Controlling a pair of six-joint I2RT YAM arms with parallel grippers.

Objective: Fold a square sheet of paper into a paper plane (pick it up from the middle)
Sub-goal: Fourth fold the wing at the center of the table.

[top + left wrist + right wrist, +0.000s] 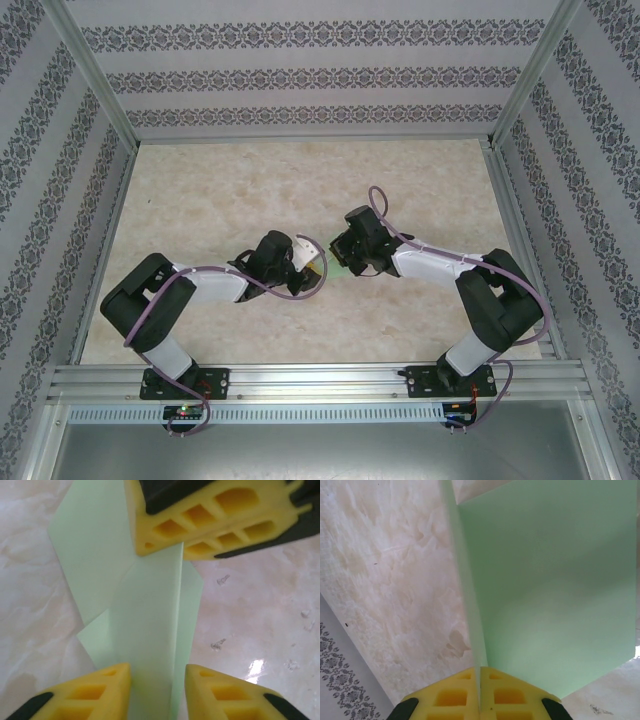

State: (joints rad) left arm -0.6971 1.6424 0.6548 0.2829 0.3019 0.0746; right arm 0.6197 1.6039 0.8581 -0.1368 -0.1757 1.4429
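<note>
Folded sheet of paper (145, 615) over the counter (260, 605): right end effector (480, 672), at frame bottom, pinches its crease; left end effector (157, 675) straddles it, fingers spread.

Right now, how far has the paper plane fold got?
Done: the square sheet of paper already carries a crease, raised into a ridge. In hand: the right gripper is shut on that ridge, and the left gripper stands with its jaws apart on either side of the sheet's near end. Left: the paper is already layered, with a raised keel and side wings, so few folds remain.
</note>
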